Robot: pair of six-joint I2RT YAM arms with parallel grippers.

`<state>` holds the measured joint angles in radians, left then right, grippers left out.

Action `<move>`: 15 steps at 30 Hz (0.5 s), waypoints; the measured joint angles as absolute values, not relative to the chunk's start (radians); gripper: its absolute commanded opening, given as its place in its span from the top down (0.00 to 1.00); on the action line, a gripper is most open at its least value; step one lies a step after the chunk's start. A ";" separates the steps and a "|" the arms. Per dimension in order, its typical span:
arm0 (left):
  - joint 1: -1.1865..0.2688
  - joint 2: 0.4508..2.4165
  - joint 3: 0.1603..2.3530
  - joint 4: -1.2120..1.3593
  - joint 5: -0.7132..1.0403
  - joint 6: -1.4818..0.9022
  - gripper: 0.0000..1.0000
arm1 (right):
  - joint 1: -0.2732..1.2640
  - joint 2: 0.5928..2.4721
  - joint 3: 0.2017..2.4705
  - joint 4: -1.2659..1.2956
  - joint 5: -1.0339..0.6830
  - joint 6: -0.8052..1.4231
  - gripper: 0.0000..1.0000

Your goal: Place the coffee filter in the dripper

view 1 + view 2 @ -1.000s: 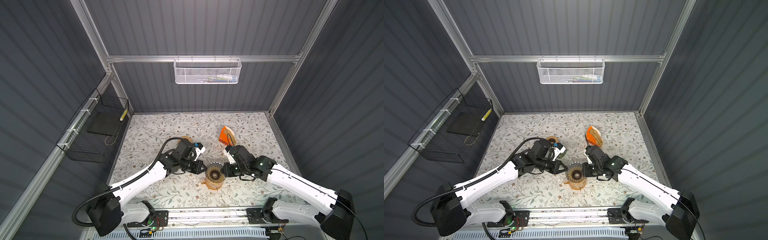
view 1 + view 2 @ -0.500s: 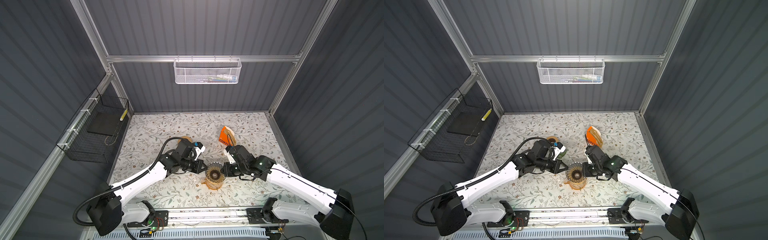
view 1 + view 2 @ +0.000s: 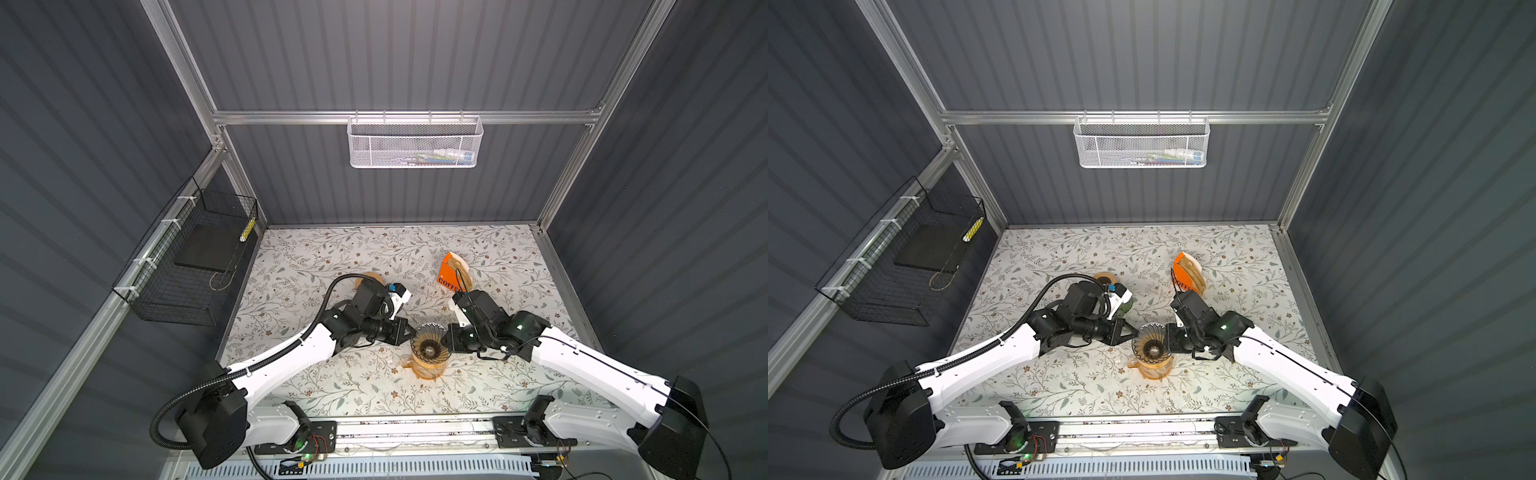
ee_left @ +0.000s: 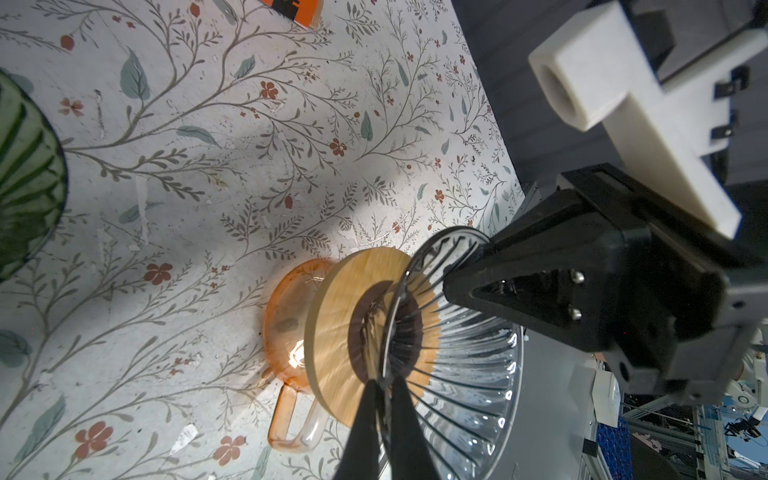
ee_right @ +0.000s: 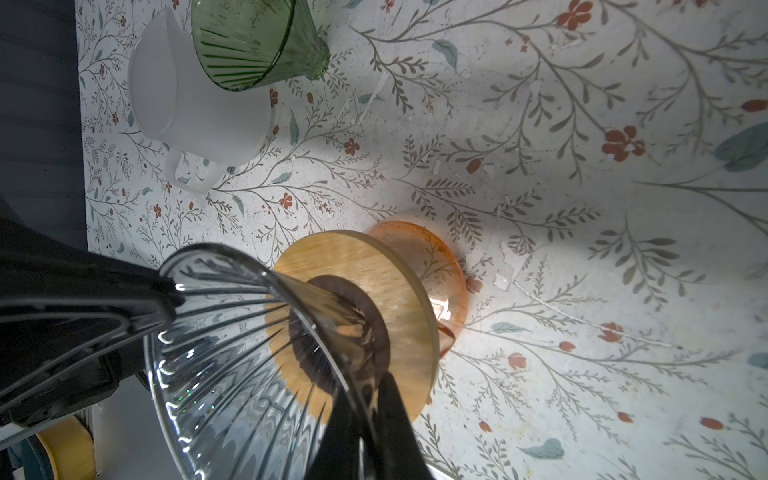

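A clear ribbed glass dripper (image 3: 430, 347) (image 3: 1151, 345) with a wooden collar (image 4: 336, 324) sits on an orange glass mug (image 3: 428, 371) near the table's front middle. My left gripper (image 3: 409, 332) (image 4: 384, 390) is shut on the dripper's rim from the left side. From the right, my right gripper (image 3: 445, 338) (image 5: 370, 395) is shut on the opposite rim. The glass cone (image 5: 232, 353) is bare inside. Brown coffee filters (image 3: 462, 270) stand in an orange pack (image 3: 1183, 274) behind the right arm, apart from both grippers.
A green dripper (image 5: 253, 41) (image 3: 1126, 305) and a white pitcher (image 5: 187, 112) stand beside the left arm. A tan round object (image 3: 368, 276) lies just behind that arm. A black wire basket (image 3: 187, 266) hangs on the left wall, a white one (image 3: 415, 143) on the back wall.
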<state>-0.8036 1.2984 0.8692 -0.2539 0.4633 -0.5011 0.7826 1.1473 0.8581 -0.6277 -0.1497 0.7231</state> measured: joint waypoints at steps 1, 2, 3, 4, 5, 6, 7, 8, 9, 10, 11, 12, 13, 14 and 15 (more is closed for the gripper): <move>-0.804 1.299 0.868 -0.250 0.463 -0.501 0.95 | 0.783 1.147 0.858 -0.627 -0.149 0.723 1.00; -0.804 1.301 0.867 -0.247 0.461 -0.501 0.95 | 0.783 1.147 0.857 -0.627 -0.149 0.724 1.00; -0.804 1.301 0.867 -0.244 0.461 -0.501 0.95 | 0.783 1.147 0.857 -0.626 -0.148 0.725 1.00; -0.804 1.301 0.866 -0.241 0.460 -0.501 0.95 | 0.783 1.147 0.856 -0.625 -0.147 0.725 1.00; -0.804 1.301 0.863 -0.237 0.460 -0.501 0.95 | 0.783 1.147 0.855 -0.622 -0.146 0.726 1.00; -0.804 1.301 0.862 -0.233 0.460 -0.501 0.95 | 0.783 1.146 0.853 -0.620 -0.146 0.726 1.00; -0.804 1.301 0.862 -0.231 0.459 -0.501 0.95 | 0.783 1.145 0.851 -0.619 -0.145 0.726 1.00; -0.804 1.301 0.861 -0.229 0.459 -0.501 0.95 | 0.783 1.143 0.849 -0.615 -0.144 0.726 1.00; -0.804 1.301 0.860 -0.228 0.459 -0.502 0.95 | 0.783 1.141 0.846 -0.613 -0.143 0.726 1.00; -0.804 1.301 0.860 -0.227 0.459 -0.502 0.95 | 0.783 1.140 0.844 -0.610 -0.142 0.727 1.00; -0.804 1.305 0.860 -0.226 0.459 -0.501 0.95 | 0.783 1.140 0.844 -0.609 -0.142 0.727 1.00; -0.804 1.308 0.860 -0.226 0.459 -0.501 0.95 | 0.783 1.140 0.843 -0.608 -0.142 0.727 1.00; -0.804 1.311 0.860 -0.226 0.459 -0.501 0.95 | 0.783 1.140 0.843 -0.607 -0.142 0.727 1.00; -0.804 1.312 0.862 -0.227 0.459 -0.501 0.95 | 0.783 1.140 0.843 -0.607 -0.141 0.727 1.00; -0.804 1.314 0.863 -0.229 0.459 -0.501 0.95 | 0.783 1.140 0.842 -0.607 -0.140 0.728 1.00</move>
